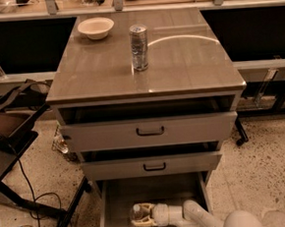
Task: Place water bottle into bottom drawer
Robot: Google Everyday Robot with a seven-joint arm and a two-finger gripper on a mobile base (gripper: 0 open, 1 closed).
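Speckled terrazzo floor [269, 159], grey drawer cabinet [188, 67] at centre, dark table [1, 163] at left.
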